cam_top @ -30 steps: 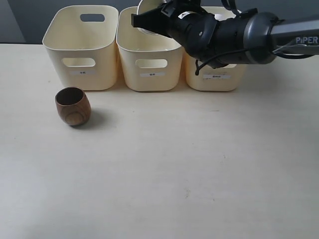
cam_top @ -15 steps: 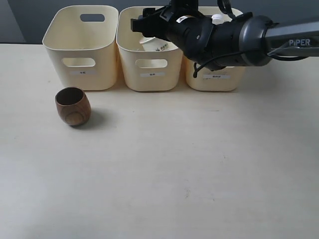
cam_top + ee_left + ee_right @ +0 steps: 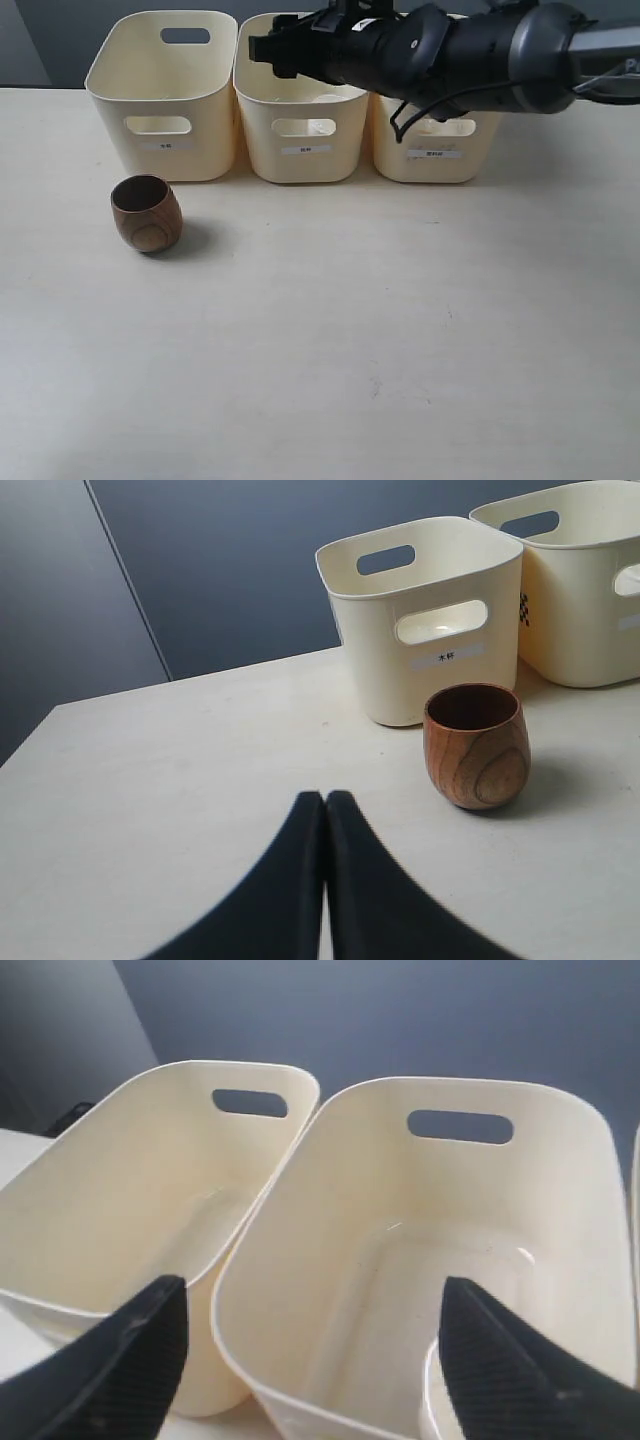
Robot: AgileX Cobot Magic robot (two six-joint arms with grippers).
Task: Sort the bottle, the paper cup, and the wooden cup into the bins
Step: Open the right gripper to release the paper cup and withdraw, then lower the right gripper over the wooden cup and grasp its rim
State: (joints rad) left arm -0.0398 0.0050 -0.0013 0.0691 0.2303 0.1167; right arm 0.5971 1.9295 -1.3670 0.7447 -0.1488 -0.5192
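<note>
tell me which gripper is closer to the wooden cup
Left. The left gripper, fingers shut, is held up some way back from the wooden cup on the table; the right gripper hangs open over the middle bin.

Colour key. Wooden cup (image 3: pixel 146 213): warm dark brown with paler grain rings on its belly, darker inside; in the left wrist view (image 3: pixel 476 744) reddish-brown with oval grain. Bins (image 3: pixel 163 95): three, uniform cream, each with a small white front label bearing tiny dark print. Table (image 3: pixel 320 340): pale beige, faintly speckled. Right gripper (image 3: pixel 280 45) and its arm: black, shading to dark grey at 3 o'clock. Left gripper (image 3: pixel 325 810): matt black. Backdrop (image 3: pixel 200 570): dark blue-grey.
</note>
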